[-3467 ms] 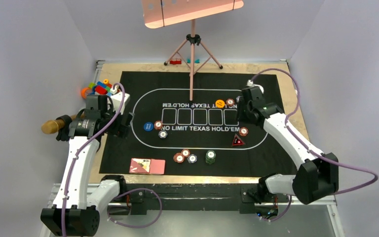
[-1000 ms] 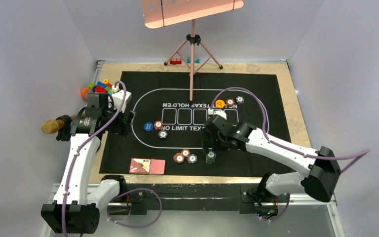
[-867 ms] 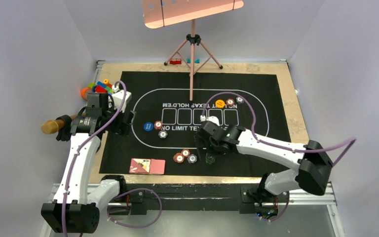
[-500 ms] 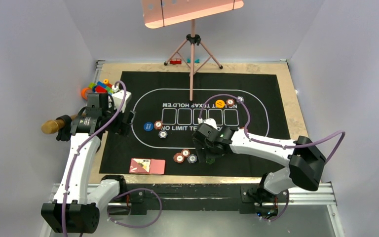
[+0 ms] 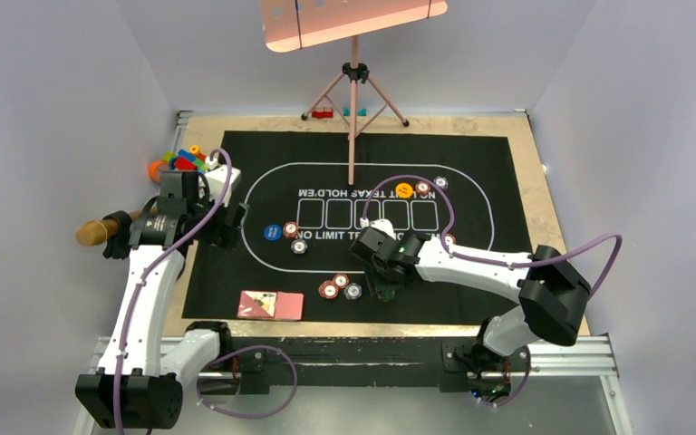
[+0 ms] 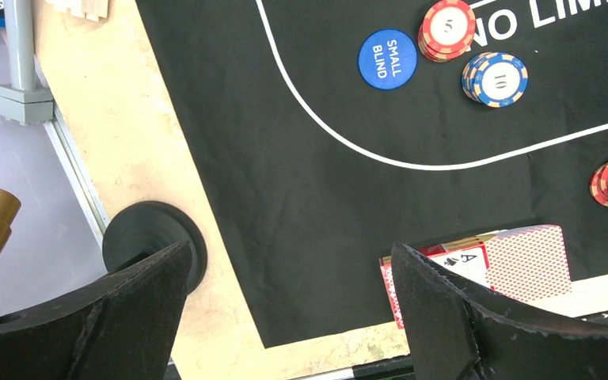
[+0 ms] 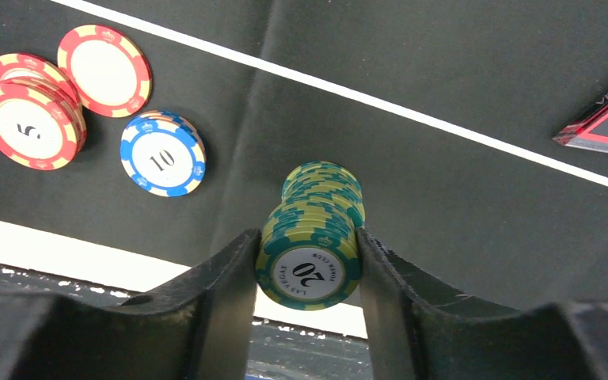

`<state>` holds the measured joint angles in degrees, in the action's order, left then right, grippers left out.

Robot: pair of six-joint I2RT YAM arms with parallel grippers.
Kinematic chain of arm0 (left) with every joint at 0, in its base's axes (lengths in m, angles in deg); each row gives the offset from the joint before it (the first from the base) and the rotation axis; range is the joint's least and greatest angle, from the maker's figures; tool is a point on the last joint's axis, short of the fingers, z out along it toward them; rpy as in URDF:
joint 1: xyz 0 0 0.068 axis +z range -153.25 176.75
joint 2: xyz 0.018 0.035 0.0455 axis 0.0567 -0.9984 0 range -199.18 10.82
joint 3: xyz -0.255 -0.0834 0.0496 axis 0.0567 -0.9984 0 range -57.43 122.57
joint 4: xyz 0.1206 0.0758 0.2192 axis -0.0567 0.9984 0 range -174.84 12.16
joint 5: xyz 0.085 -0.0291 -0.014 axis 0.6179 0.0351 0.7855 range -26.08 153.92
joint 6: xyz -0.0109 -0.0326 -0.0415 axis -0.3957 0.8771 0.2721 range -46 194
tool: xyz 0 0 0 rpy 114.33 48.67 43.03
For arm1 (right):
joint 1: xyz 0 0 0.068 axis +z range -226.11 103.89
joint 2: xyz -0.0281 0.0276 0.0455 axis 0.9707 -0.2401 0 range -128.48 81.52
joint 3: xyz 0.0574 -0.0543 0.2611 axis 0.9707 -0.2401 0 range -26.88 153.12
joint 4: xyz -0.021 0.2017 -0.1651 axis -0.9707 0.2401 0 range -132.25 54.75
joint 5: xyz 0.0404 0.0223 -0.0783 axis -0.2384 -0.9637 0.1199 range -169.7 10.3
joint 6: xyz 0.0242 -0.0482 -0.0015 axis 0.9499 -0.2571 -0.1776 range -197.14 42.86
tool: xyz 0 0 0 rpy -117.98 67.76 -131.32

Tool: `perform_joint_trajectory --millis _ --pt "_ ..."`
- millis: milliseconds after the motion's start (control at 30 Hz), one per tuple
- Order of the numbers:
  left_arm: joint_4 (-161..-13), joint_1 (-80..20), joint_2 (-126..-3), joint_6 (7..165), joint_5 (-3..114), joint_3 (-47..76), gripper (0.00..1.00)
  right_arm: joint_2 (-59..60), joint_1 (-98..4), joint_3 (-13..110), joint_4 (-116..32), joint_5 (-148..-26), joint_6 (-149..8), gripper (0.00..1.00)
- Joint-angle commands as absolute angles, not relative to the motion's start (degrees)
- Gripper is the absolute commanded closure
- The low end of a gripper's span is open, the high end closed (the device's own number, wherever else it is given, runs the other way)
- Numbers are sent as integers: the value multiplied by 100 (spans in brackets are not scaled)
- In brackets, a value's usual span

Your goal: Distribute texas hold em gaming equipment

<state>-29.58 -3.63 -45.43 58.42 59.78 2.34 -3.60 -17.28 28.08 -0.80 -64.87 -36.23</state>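
Right claw clenched on green chip stack, pads flanking upper chips (probably to lift off one seat's share). Left claw released, idle above mat.

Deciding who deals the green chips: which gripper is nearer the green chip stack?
Right. The right gripper clasps the green chip stack on both sides; the left gripper hangs open over the left edge of the mat, far from it.

site: robot lab | signs: plain booth walls, music stand
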Motion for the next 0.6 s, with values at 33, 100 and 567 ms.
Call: perform_joint_trajectory --millis 33,100,567 --pt "-3123 -325 -4413 5853 6058 216 0 -202 -1713 2788 -195 -6515 -3512 60" --pt "-3123 -325 -4403 5852 6057 216 0 -165 -1709 2794 -178 -6494 -3505 70" --pt "-3131 -325 -4390 5835 6074 191 0 26 -1721 3335 581 -5999 -3627 87"
